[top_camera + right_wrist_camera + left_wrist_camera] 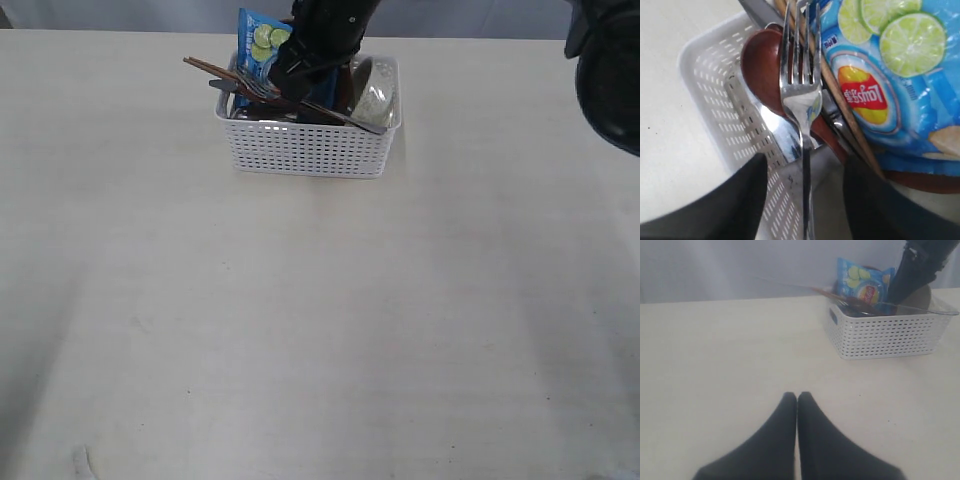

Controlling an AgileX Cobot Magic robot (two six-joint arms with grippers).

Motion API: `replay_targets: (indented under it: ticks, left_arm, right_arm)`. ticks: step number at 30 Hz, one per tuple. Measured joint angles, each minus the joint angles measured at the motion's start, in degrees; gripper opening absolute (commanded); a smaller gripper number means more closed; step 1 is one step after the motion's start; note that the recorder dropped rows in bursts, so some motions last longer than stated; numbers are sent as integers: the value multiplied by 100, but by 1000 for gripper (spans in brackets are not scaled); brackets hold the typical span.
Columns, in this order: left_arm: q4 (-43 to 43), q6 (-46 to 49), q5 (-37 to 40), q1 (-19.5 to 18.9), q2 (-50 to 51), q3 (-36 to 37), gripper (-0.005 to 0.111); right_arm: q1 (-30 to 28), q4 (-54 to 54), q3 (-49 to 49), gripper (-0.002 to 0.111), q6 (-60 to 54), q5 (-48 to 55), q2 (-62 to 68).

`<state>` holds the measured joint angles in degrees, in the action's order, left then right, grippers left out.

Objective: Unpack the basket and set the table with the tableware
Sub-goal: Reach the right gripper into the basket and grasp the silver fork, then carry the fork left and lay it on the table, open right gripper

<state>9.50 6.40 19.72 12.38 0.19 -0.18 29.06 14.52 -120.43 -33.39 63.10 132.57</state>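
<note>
Two black fingers (782, 435) of the left hand (797, 400) are pressed together with nothing between them, well above a bare stretch of the pale surface (320, 330), well to the left of the basket (310, 150). The white perforated basket stands toward the far side of the surface, full of things. Out over its left end poke the brown chopsticks (205, 67), tilted upward. Beside them the steel fork (801, 100) leans with its tines raised, lying over the dark reddish spoon (762, 65), whose bowl rests against the basket's wall. Behind these stands the blue crisp packet (262, 40), upright, printed with lime slices. The right hand (806, 165) reaches down into the basket from above; its fingers stand apart on either side of the fork's handle, which runs through the gap, and neither finger visibly presses it. At the basket's right end sits a pale, shiny round vessel (378, 98); cup or bowl, I cannot tell.
</note>
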Motion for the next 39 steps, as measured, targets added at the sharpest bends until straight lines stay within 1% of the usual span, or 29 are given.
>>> replay_targets:
  ticks: [4,6,7,8,9,10,15,18,20,22,25,28,29,32,33,34,36,39]
  left_arm:
    - [0,0,0,0,0,0,0]
    - [0,0,0,0,0,0,0]
    - [0,0,0,0,0,0,0]
    - [0,0,0,0,0,0,0]
    - [0,0,0,0,0,0,0]
    - [0,0,0,0,0,0,0]
    - [0,0,0,0,0,0,0]
    - [0,0,0,0,0,0,0]
    - [0,0,0,0,0,0,0]
    - [0,0,0,0,0,0,0]
    - [0,0,0,0,0,0,0]
    - [0,0,0,0,0,0,0]
    - [0,0,0,0,0,0,0]
    - [0,0,0,0,0,0,0]
    - [0,0,0,0,0,0,0]
    - [0,0,0,0,0,0,0]
    - [0,0,0,0,0,0,0]
    - [0,0,0,0,0,0,0]
  right_arm:
    - [0,10,0,46,-47,-75,133]
    - [0,10,0,43,-50,-134,182]
    - [0,10,0,30,-50,-156,205]
    - [0,10,0,23,-81,-224,229]
    - [0,-3,0,5,-89,-248,240]
    - [0,-14,-10,0,-156,-296,240]
    - [0,-44,-334,-1,-245,-170,224]
    - [0,14,-370,-1,-245,-100,-109]
    - [0,249,-368,-1,-128,47,-433]
    - [10,520,-373,-1,124,244,-776]
    - [138,548,-381,-1,1145,491,-1176]
    - [272,548,-381,-1,1817,616,-1352]
    - [403,508,-381,-1,2211,639,-1434]
    - [755,249,-395,-1,2825,661,-1506]
    - [1019,-22,-395,-1,3133,670,-1506]
    - [1136,-147,-384,-1,3274,674,-1506]
    - [1731,-641,-137,-1,3804,390,-1528]
    - [2216,-714,462,-1,4338,-67,-1593]
